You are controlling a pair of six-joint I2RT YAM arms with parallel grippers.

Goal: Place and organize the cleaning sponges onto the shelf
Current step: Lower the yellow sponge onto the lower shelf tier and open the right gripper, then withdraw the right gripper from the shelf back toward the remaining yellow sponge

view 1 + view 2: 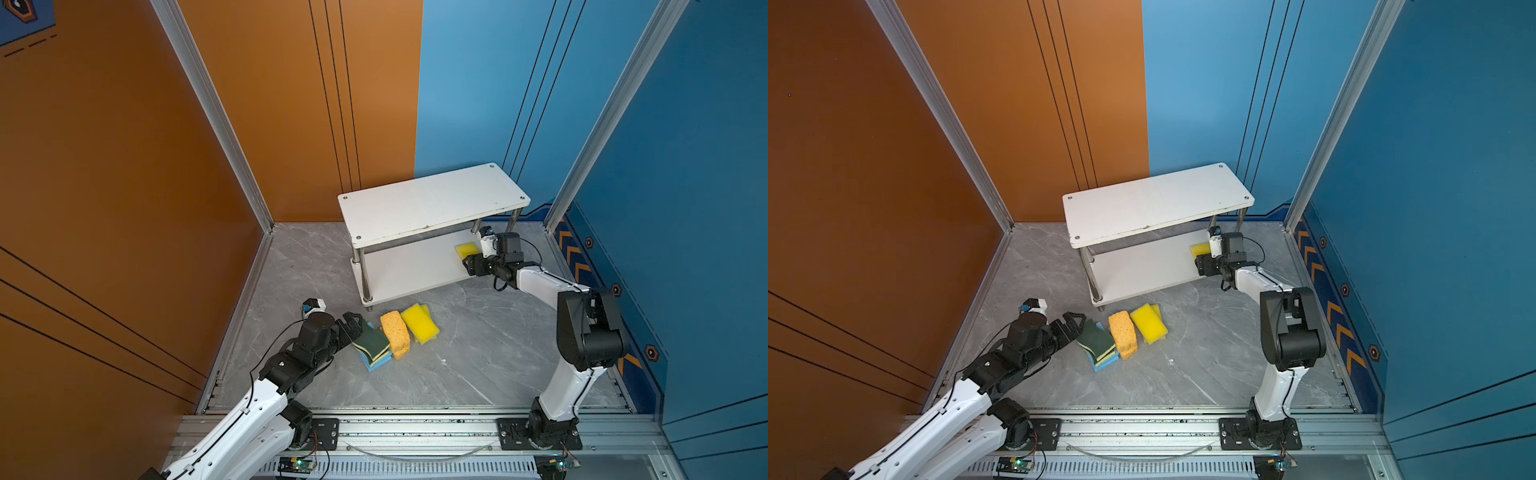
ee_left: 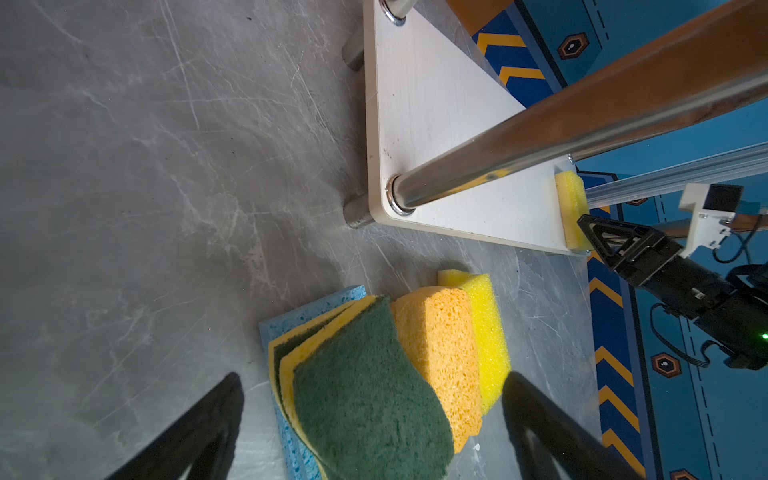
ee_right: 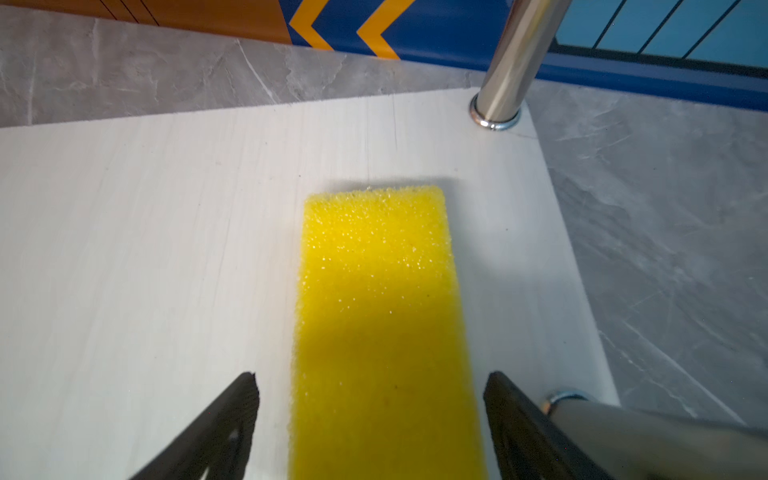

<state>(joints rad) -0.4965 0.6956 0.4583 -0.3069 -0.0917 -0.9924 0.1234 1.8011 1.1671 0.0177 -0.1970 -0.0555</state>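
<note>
Right hand (image 3: 372, 376) stands wide around the yellow sponge (image 3: 374, 270), clear of both its sides. That sponge lies flat on the shelf (image 3: 166, 228), at the lower board's 3 o'clock end in both top views. Left hand (image 2: 374, 376) gapes wide over the green-topped sponge (image 2: 365, 399), in the pile on the table (image 2: 124, 166) at the shelf's 6 o'clock. Risk: a finger catching foam on withdrawal could drag the yellow sponge off the board's edge, or strike the chrome post (image 3: 511, 62).
</note>
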